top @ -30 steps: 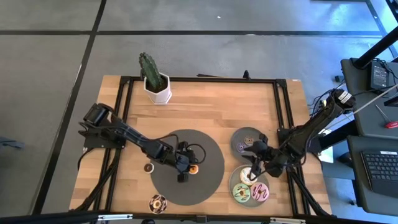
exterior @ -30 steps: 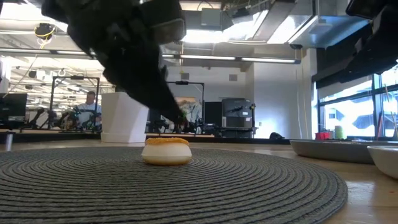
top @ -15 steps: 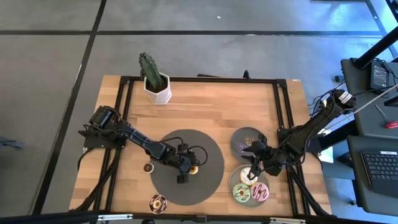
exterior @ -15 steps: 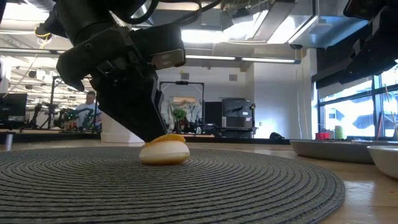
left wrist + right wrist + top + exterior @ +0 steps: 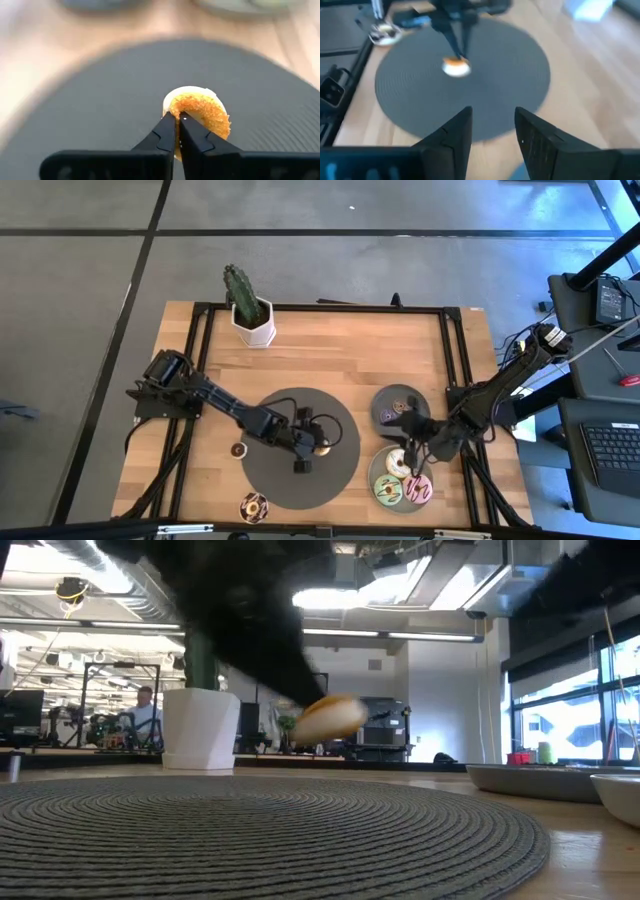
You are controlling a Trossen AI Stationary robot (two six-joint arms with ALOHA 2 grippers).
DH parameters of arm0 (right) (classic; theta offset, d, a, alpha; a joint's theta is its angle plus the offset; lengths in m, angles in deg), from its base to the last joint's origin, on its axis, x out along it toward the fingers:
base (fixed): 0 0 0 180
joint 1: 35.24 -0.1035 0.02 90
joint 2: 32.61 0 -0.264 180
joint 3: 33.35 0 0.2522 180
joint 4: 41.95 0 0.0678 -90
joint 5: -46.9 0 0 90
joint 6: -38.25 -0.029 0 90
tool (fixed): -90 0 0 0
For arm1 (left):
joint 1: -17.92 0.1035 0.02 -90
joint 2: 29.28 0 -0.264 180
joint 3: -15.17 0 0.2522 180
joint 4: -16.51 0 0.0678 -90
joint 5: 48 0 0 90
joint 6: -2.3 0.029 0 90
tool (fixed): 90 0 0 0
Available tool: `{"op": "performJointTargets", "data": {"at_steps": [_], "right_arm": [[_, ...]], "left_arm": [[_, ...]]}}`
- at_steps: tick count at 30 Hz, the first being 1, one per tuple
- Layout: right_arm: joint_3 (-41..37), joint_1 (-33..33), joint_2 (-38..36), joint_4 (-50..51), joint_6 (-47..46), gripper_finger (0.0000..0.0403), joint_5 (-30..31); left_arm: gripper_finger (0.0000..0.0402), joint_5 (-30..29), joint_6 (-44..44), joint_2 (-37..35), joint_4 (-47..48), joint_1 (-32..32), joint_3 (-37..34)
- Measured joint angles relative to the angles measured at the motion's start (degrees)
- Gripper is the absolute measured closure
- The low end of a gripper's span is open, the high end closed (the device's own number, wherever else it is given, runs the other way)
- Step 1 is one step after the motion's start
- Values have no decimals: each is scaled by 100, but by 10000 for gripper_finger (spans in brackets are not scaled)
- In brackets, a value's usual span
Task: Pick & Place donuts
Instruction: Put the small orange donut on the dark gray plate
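Note:
A small orange donut point(image 5: 199, 111) hangs in my left gripper point(image 5: 178, 120), which is shut on it above the dark round mat point(image 5: 290, 480); the low view shows the donut point(image 5: 328, 717) tilted and clear of the mat. My right gripper point(image 5: 492, 131) stands open and holds nothing, over the two grey plates at the right point(image 5: 410, 444). The near plate point(image 5: 374, 476) carries cream, green and pink donuts. A purple mini donut point(image 5: 388, 417) lies on the far plate point(image 5: 398, 393). My left gripper pinches the orange donut's rim point(image 5: 175, 107) between its two fingertips, on the side of the ring nearest the wrist. The fingers slant down from the table's left. The donut is lifted clear of the mat and tilted, its iced face turned toward the wrist camera.
A brown mini donut point(image 5: 238, 449) lies on the wood left of the mat. A chocolate-sprinkled donut point(image 5: 253, 505) lies near the front edge. A white pot with a cactus point(image 5: 250, 315) stands at the far left. Bare wood lies between the mat and the pot.
My left gripper came down on the orange donut on the mat, shut on its rim, then rose and moved toward the table's right edge. The donut went from lying flat on the mat to lifted clear and tilted.

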Motion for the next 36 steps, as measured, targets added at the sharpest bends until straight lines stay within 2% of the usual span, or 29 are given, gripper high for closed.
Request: {"op": "performJointTargets", "data": {"at_steps": [5, 8, 11, 15, 22, 28, 36], "right_arm": [[0, 281, 23, -773, 1243, 253, 28], [2, 565, 105, -1067, 1628, 253, -85], [2, 846, 328, -1250, 1940, 253, -309], [2, 1205, 689, -1756, 2111, 253, -318], [2, 1513, 1344, -2932, 3013, 254, -320], [2, 1780, 1701, -3510, 3017, 254, -319], [47, 1997, 1991, -3689, 3016, 254, -318]], "left_arm": [[388, -1407, 938, 0, 5, 54, 282], [392, -1811, 1114, 0, -26, 115, 409], [395, -1973, 1100, 0, -222, 193, 423], [394, -2262, 1208, 0, -320, 272, 425], [394, -2467, 1611, 0, -344, 334, 425], [394, -2695, 2102, 0, -349, 334, 425], [394, -3008, 2781, 0, -867, 330, 425]]}}
